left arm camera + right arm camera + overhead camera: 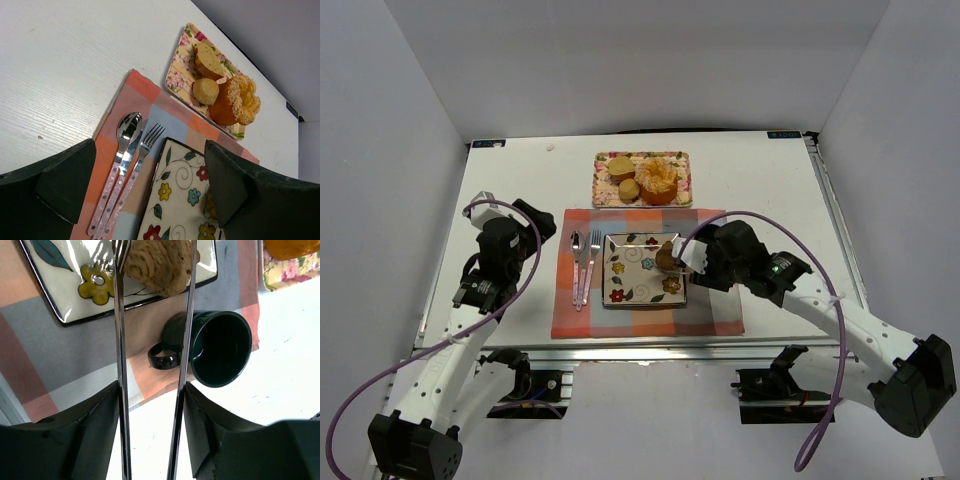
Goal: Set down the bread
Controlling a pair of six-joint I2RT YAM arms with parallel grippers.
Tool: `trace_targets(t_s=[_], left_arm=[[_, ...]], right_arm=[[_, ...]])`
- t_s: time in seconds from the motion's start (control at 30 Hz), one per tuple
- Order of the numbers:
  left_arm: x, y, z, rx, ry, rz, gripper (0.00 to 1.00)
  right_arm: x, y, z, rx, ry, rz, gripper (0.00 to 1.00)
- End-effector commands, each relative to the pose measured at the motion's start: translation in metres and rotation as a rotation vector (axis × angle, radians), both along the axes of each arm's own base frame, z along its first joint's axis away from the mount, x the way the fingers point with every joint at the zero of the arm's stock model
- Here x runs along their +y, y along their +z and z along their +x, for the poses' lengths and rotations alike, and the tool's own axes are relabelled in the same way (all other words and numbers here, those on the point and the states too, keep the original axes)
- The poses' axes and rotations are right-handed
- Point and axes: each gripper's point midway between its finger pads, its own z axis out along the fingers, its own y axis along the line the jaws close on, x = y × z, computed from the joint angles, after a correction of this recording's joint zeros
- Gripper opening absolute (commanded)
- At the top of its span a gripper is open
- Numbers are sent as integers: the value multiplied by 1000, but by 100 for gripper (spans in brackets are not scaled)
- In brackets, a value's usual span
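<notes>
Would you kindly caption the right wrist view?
Tongs in the right gripper straddle the bread at the edge of the floral plate, dark green cup beside it.

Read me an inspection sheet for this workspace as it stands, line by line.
Surface: white table, checked placemat in the middle.
Job's things: bread on a corner of the flowered plate, the arms of the tongs flanking it.
Clutter: green cup at the placemat's edge; spoon and fork beside the plate; tray with two buns and a ring cake.
Grippers: left gripper open, empty; right gripper holds the tongs.
Cables: purple cable looping over each arm.
Surroundings: plain white walls.
</notes>
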Motion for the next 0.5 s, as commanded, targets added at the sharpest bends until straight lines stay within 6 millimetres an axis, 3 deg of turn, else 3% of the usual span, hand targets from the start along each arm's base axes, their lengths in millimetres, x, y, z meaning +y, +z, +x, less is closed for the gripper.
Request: trace_targets(t_s=[0.0, 0.33, 0.47], left_arm=[[0, 4, 1, -14, 1, -10, 98], [0, 4, 0, -11, 1, -9, 98], [0, 4, -1, -11, 1, -9, 98]], right_arm=[[2, 13, -1, -33, 23, 29, 56], [29, 45, -23, -3, 158, 193, 56], [44, 65, -16, 12, 127, 271, 55]])
